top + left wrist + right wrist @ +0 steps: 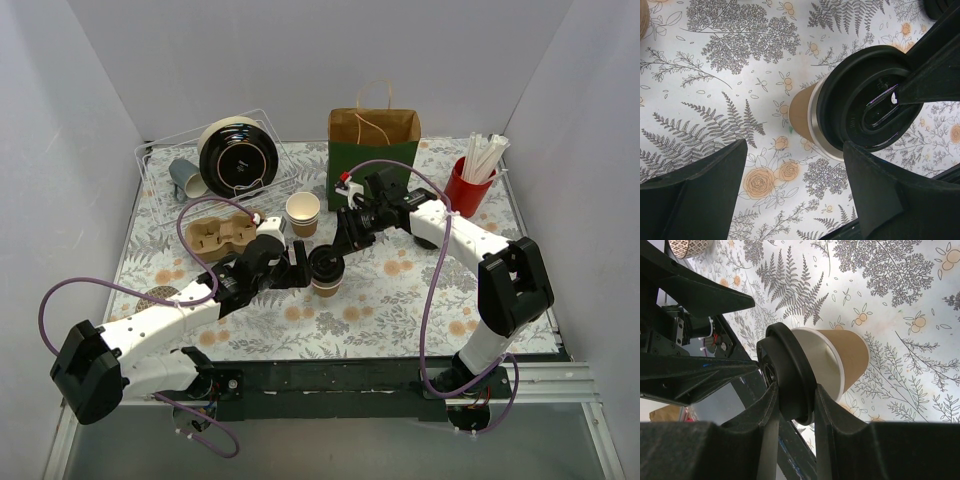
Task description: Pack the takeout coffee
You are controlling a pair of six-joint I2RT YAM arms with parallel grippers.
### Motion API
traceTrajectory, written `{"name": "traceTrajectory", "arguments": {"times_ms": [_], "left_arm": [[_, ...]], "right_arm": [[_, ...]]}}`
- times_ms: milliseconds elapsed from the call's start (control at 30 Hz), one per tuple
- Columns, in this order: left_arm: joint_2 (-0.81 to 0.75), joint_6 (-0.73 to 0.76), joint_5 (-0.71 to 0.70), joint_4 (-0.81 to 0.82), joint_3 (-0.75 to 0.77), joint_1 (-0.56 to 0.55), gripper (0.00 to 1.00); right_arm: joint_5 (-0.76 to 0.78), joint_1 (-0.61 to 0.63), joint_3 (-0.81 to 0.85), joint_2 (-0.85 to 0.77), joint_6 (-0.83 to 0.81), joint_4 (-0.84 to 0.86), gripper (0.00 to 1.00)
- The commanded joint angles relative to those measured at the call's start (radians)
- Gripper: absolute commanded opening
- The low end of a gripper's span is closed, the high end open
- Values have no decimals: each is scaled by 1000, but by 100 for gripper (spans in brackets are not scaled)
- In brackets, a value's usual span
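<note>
Little of the packing is done: the takeout coffee stands mid-scene on the table, well apart from the open paper bag at the far side. Right gripper pinches the rim of its black lid; left gripper gapes wide just beside the cup, holding nothing

We saw a table spread with a pale cloth printed in grey ferns and orange blossoms. Plain white panels boxed it in on three sides: a back wall, a left wall and a right wall. A dark metal rail ran along the near edge. The light was even and soft, leaving only faint shadows on the cloth
</note>
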Motion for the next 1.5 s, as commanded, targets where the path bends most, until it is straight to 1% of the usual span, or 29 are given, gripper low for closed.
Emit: {"name": "traceTrajectory", "arguments": {"times_ms": [0,133,233,400,600,933,1267,1467], "left_arm": [[-4,11,-32,-3,28,5,77],[-29,8,-7,-14,39,5,77],[-84,4,5,-18,42,5,79],[-115,2,-13,-27,50,5,80],[-81,8,-32,-38,53,5,80],[-18,7,-28,-15,41,5,80],[17,10,-38,0,28,5,79],[40,17,-41,8,28,5,79]], "right_arm": [[-116,11,-16,-4,28,30,8],[-119,12,-21,-2,27,27,7],[-119,12,-18,-5,28,27,6],[-129,11,-16,-4,41,34,6],[-125,17,-30,1,38,39,5],[-67,15,-13,11,21,11,6],[-50,15,5,30,18,1,9],[-47,14,7,34,18,2,14]]}}
